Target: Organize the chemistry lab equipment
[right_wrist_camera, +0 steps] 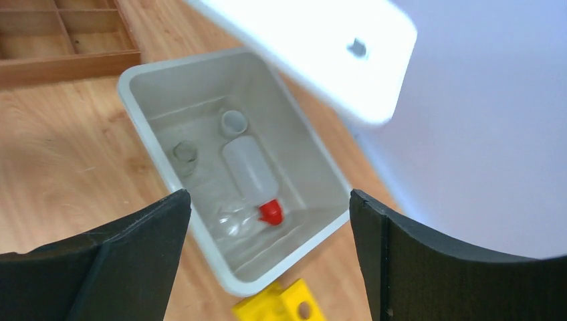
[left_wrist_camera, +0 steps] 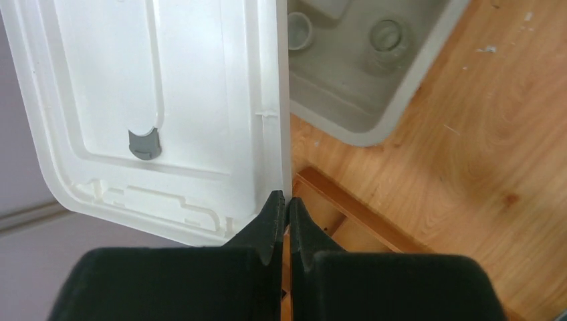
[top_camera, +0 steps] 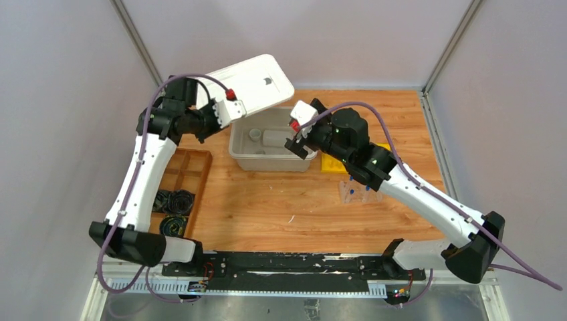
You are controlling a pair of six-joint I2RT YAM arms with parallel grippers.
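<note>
One lid (left_wrist_camera: pixel 134 100) aloft, left claw (left_wrist_camera: pixel 286 202) pinching edge

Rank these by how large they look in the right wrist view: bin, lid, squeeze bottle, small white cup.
1. bin
2. lid, cut off by the frame and nearer the camera, so unsure
3. squeeze bottle
4. small white cup

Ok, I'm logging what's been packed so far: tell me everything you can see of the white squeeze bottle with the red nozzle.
The white squeeze bottle with the red nozzle lies on its side on the floor of the open pale grey plastic bin. Its body is a smooth, translucent white cylinder, plastic by its look, ending in a bright red nozzle cap. A clear glass vessel lies right beside that cap, perhaps touching it. Nothing grips the bottle.
</note>
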